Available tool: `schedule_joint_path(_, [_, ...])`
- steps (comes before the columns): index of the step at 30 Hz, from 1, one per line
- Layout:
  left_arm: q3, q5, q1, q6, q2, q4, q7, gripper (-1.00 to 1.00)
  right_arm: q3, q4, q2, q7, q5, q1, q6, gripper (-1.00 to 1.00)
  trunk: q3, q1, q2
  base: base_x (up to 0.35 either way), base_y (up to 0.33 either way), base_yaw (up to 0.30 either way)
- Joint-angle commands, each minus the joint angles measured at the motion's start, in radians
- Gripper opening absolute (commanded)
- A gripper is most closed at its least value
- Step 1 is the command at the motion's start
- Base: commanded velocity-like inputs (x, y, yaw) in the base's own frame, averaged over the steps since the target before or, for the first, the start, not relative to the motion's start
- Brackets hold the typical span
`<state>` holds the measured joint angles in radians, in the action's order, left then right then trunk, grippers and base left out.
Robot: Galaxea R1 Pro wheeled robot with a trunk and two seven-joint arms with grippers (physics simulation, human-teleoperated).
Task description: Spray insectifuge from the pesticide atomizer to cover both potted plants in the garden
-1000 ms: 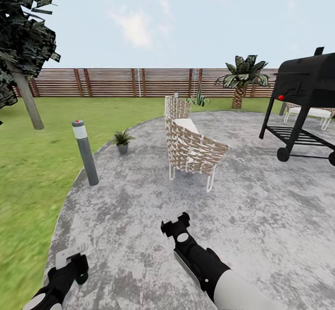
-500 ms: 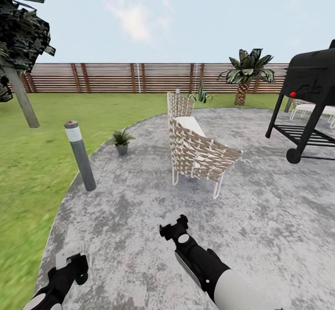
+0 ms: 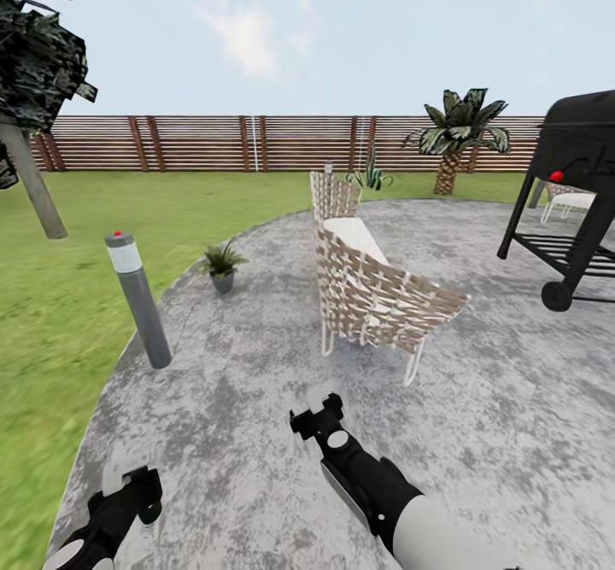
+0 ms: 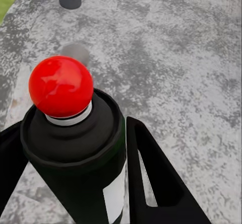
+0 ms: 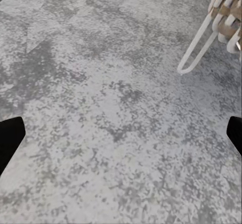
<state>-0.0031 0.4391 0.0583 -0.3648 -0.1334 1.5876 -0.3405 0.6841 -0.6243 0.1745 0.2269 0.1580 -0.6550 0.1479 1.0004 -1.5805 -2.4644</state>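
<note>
We hold the spray bottle (image 4: pixel 75 148) tight in our left end effector (image 4: pixel 70 183), our right end effector (image 5: pixel 121 133) is spread apart, and we should roll slowly to the small potted plant (image 3: pixel 221 261) on the paving, aiming the red tip at its leaves.

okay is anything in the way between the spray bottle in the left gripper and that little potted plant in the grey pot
Nothing visible blocks it. The left gripper holds the pesticide atomizer, and bare paving runs to the potted plant. The bollard lamp stands left of that line.
</note>
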Motion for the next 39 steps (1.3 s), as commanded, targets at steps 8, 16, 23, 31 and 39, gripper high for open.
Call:
schedule_joint_path(8, [-0.001,0.000,0.000,0.000,0.000,0.000,0.000,-1.00,0.001,0.000,0.000,-0.001,-0.001,0.000,-0.002,1.00,0.000,0.000,0.000,0.322,0.038,0.000])
schedule_joint_path(16, [-0.001,0.000,0.000,0.001,0.000,-0.007,0.000,-1.00,0.000,0.000,0.000,0.000,-0.001,0.000,-0.001,1.00,0.000,0.000,0.000,0.322,0.000,0.000])
schedule_joint_path(23, [-0.002,0.000,0.000,0.001,0.000,-0.008,0.000,-1.00,0.000,-0.002,0.000,0.001,0.000,0.000,-0.001,1.00,0.000,0.000,0.000,0.322,0.000,0.000])
schedule_joint_path(31, [-0.002,0.000,0.000,0.001,0.000,-0.008,0.000,-1.00,-0.022,0.100,0.000,-0.001,0.026,-0.015,-0.060,1.00,0.000,0.000,0.000,0.322,0.000,0.000])
schedule_joint_path(39, [-0.030,-0.002,0.000,0.003,0.000,-0.017,-0.002,-1.00,-0.023,0.107,0.000,-0.001,0.032,-0.017,-0.075,1.00,0.000,0.000,0.000,0.322,0.000,0.000])
